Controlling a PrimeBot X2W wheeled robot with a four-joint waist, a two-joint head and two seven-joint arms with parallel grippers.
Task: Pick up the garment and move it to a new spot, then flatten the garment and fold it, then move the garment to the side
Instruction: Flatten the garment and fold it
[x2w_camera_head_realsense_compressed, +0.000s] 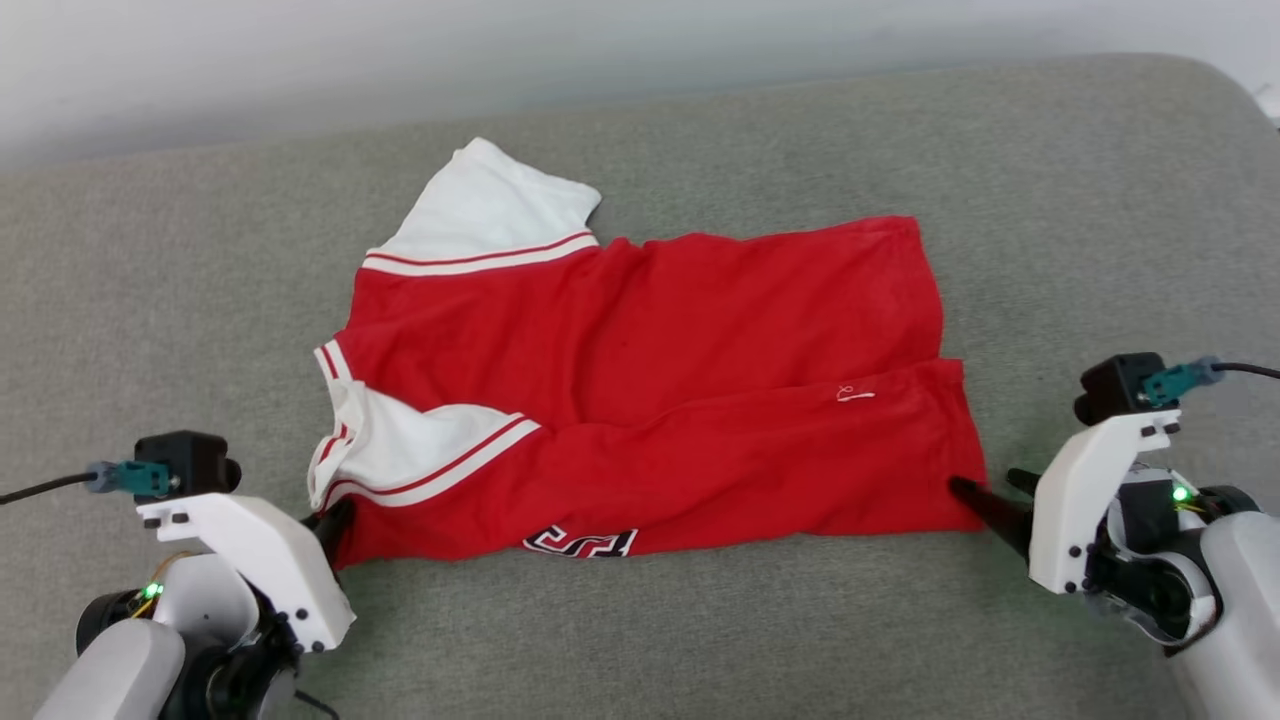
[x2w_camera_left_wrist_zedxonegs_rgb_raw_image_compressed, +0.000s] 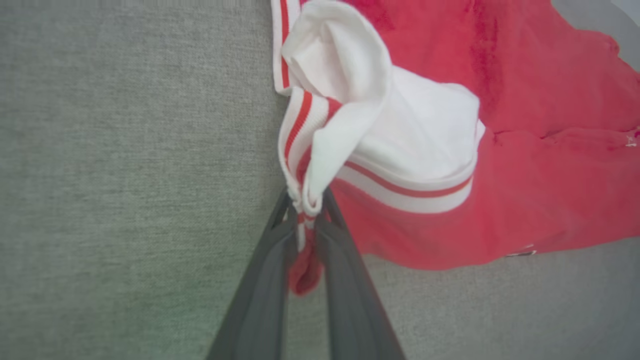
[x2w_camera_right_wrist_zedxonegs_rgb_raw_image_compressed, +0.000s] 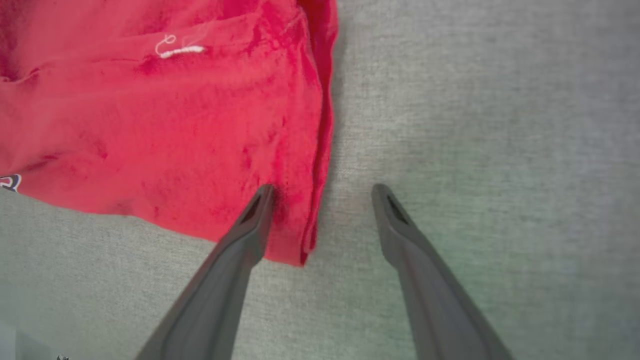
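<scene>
Garment (x2w_camera_head_realsense_compressed: 640, 400), a bright red soft T-shirt with white short sleeves and red-and-white striped trim, lies spread and partly folded across the middle of the head view on a grey woven fabric surface (x2w_camera_head_realsense_compressed: 700, 640). One white sleeve points to the upper left of the frame, and a small white logo (x2w_camera_head_realsense_compressed: 855, 395) sits right of centre. At the lower left, the left gripper (x2w_camera_head_realsense_compressed: 335, 525) is clenched on the garment, and the left wrist view shows bunched sleeve trim pinched between its dark fingers (x2w_camera_left_wrist_zedxonegs_rgb_raw_image_compressed: 270, 260). At the lower right, the right gripper (x2w_camera_head_realsense_compressed: 985, 482) stands released, its fingers spread astride the garment's corner: one fingertip (x2w_camera_right_wrist_zedxonegs_rgb_raw_image_compressed: 262, 197) on red cloth, the other on bare grey fabric.
</scene>
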